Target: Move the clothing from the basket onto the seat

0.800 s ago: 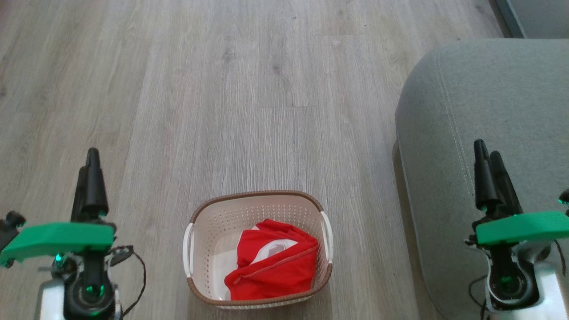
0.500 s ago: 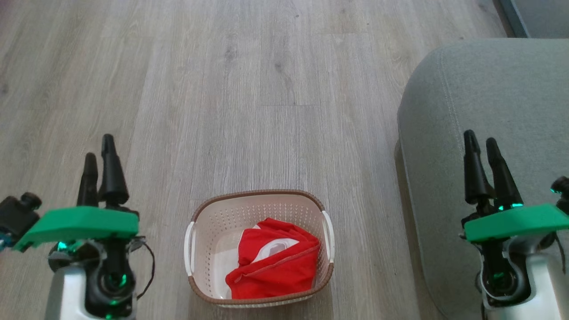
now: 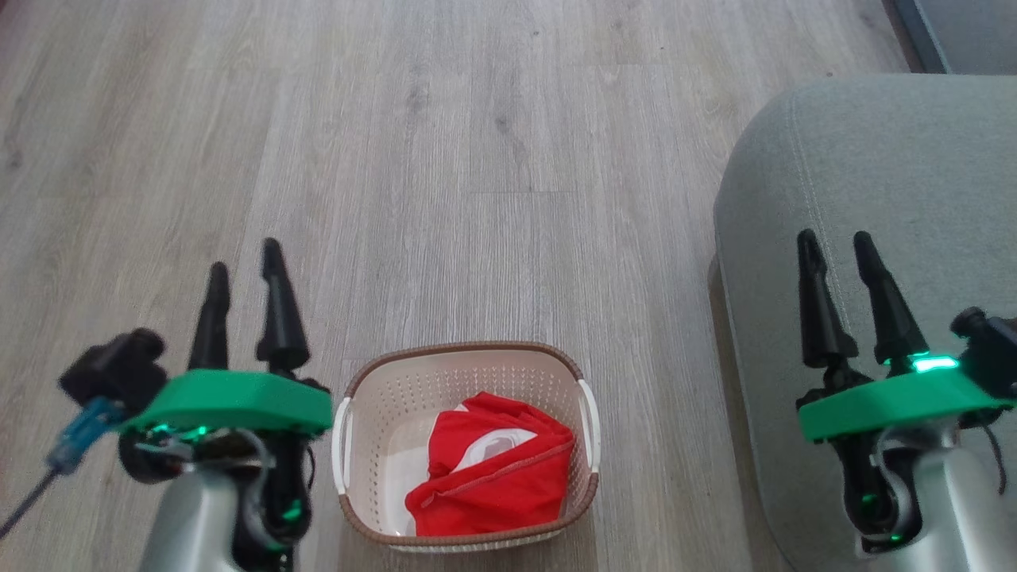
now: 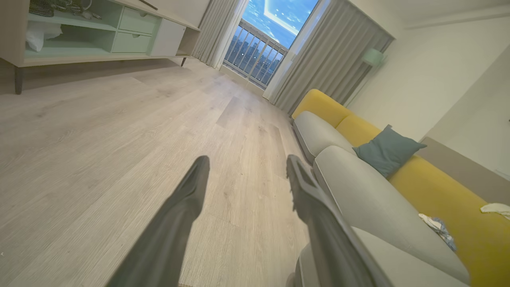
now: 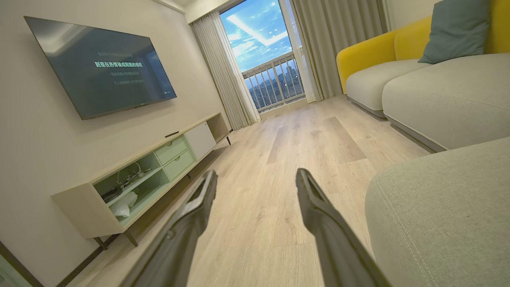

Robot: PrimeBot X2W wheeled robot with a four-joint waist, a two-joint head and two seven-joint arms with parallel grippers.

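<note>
A cream basket (image 3: 373, 413) with a brown rim stands on the wood floor at the bottom middle of the head view. Crumpled red clothing (image 3: 493, 477) with a white panel lies inside it, toward its right side. The grey-green seat (image 3: 898, 159) fills the right of that view and shows again as the seat (image 5: 438, 215) in the right wrist view. My left gripper (image 3: 245, 256) is open, just left of the basket, holding nothing. My right gripper (image 3: 834, 238) is open over the seat's left edge, also holding nothing. Both wrist views show the left gripper (image 4: 247, 159) and right gripper (image 5: 255, 172) with spread fingers.
A yellow sofa (image 4: 358, 123) with pale cushions and a teal pillow (image 4: 388, 149) runs along the right. A low TV cabinet (image 5: 151, 167) under a wall screen (image 5: 103, 63) lines the opposite wall. Curtains and a balcony door close the far end.
Both arms have swung inward toward the middle, the left one now close beside the basket. Each gripper's fingers are as far apart as before. The basket and clothing have not moved.
</note>
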